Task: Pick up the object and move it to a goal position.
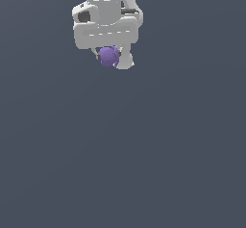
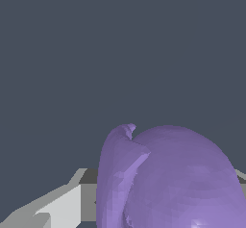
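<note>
Between fingers of white pincer (image 1: 111,58): purple object (image 1: 109,56) (lumpy), clamped, held aloft.

Simulated scene, not a real room. Flat, uniform slate-grey backdrop (image 1: 144,164) filling both views, no walls, furniture, floor edge or horizon. Faceted, untextured rendering on white arm (image 1: 106,15) and purple object (image 1: 109,56); polygon edges visible up close in wrist view. No shadows or clutter to suggest any particular setting.

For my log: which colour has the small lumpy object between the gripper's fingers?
Purple lumpy object, plain, without pattern; the wrist view shows it best.
</note>
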